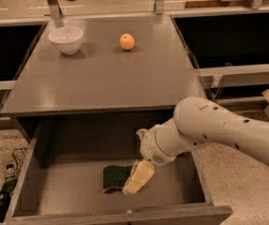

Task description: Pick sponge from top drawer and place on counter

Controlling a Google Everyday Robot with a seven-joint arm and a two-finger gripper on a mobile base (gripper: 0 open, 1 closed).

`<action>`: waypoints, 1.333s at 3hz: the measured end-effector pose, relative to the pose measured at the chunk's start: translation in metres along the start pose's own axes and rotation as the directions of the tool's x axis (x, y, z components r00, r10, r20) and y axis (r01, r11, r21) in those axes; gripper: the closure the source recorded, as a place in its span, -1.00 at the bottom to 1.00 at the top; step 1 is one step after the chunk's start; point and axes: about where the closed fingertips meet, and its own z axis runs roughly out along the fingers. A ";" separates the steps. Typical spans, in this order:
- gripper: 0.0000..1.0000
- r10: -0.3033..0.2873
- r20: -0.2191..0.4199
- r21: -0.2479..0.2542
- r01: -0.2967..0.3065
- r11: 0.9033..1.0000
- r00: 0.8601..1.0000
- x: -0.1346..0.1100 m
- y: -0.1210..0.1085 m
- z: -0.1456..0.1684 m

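**A:** The gripper (138, 178) is down inside the open top drawer (63, 191), right at the sponge (114, 176). The sponge lies green face up on the drawer bottom, at the gripper's nine o'clock.

**B:** Has it got a clamp on it?

**A:** Not yet. The gripper overlaps the sponge's right edge, but it's wide open and holds nothing.

**B:** So what makes this pick clean?

**A:** I'd centre over the sponge, straddle it across the short side, press lightly into the foam and close firmly. It's soft, so it should squash rather than slip.

**B:** And room to move?

**A:** Tight at twelve o'clock, where the thick front edge of the counter (101, 83) overhangs the drawer's rear. Best to lift straight up near the drawer front, clear of that lip, then swing toward twelve.

**B:** Landing spots?

**A:** Plenty of bare counter in the near half. The white bowl (65, 39) sits at eleven o'clock and the orange (127, 41) at twelve, both far back.
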 end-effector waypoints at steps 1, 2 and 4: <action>-1.00 0.037 0.039 -0.014 -0.036 0.999 0.999 0.000 -0.005 0.026; -1.00 0.022 0.013 0.033 -0.023 0.999 1.000 0.002 0.000 0.034; -1.00 0.034 0.039 0.011 -0.035 0.999 0.999 0.005 0.002 0.043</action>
